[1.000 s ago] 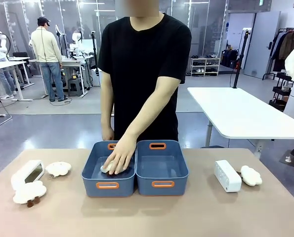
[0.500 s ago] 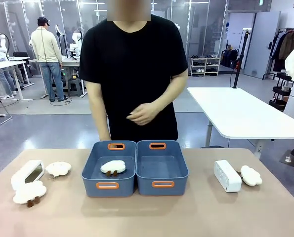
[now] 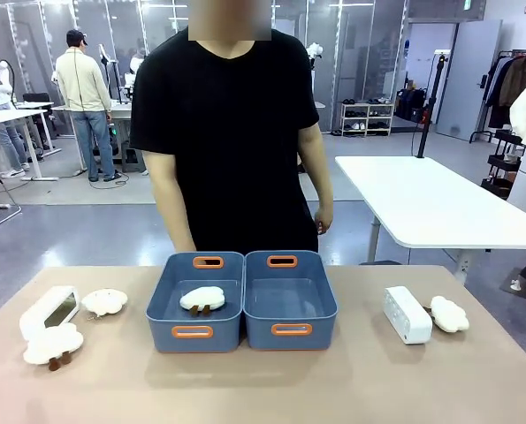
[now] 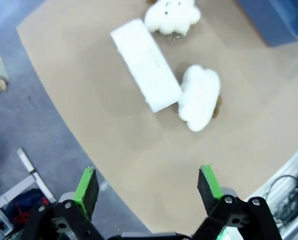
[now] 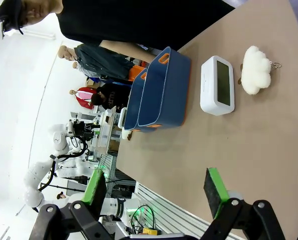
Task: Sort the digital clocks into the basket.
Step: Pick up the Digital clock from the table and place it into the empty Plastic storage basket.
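Two slate-blue baskets stand side by side mid-table: the left basket holds a fluffy cloud toy, the right basket holds nothing. One digital clock lies at the far left, the other clock at the right. In the left wrist view my left gripper hangs open above the table edge, with the left clock ahead of it. My right gripper is open too, short of the right clock, with a basket beyond it.
Cloud toys lie around the left clock, and another cloud toy beside the right clock. A person stands at the far edge behind the baskets, arms down. A white table stands behind on the right.
The person's hand has left the left basket, leaving the cloud toy inside, and has dropped to the person's side. The clocks have not moved.
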Tool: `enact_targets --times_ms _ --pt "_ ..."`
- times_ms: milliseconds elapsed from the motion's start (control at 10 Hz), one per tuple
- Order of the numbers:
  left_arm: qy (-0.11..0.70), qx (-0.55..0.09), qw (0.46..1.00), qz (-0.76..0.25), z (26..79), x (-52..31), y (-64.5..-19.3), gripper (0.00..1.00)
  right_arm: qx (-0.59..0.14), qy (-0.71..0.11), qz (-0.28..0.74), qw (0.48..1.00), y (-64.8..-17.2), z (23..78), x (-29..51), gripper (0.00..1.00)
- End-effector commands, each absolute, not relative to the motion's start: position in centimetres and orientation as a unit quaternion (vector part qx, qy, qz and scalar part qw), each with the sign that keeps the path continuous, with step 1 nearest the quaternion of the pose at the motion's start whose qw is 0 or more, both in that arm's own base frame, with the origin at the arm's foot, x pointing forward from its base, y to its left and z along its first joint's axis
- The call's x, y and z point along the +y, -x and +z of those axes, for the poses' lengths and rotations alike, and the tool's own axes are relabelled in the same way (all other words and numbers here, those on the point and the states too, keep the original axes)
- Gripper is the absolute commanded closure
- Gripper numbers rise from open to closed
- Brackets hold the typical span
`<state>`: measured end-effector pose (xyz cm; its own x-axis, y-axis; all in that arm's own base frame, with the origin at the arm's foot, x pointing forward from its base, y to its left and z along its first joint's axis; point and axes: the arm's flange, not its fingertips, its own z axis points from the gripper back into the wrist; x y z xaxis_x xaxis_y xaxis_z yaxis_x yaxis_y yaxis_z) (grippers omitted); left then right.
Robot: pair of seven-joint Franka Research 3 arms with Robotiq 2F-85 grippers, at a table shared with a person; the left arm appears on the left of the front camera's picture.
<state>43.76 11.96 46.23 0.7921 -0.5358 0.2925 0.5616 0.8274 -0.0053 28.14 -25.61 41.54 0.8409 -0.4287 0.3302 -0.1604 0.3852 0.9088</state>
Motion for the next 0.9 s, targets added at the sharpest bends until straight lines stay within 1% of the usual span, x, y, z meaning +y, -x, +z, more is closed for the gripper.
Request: enact_targets --times_ms 0,300,500,700,800 --pt "0.04 -0.127 0.948 -0.289 45.3 7.8 -45.7 0.0 -0.266 -0.548 -0.08 0.789 -27.9 41.7 -25.8 0.0" --pt "0.014 -0.11 0.963 -0.246 44.2 4.9 -50.0 0.0 -0.266 -0.548 -0.08 0.789 -27.9 41.7 -25.8 0.0" --pt "-0.017 -0.087 0.969 -0.23 42.0 3.1 -52.1 0.0 -0.266 -0.548 -0.08 0.789 -27.9 41.7 -25.8 0.0" --pt "-0.014 -0.085 0.974 -0.208 40.7 2.5 -53.5 0.0 -0.266 -0.548 -0.08 0.789 -27.9 41.7 -25.8 0.0" --pt "-0.013 -0.076 0.979 -0.189 39.3 2.7 -54.6 0.0 -0.266 -0.548 -0.08 0.789 -27.9 41.7 -25.8 0.0"
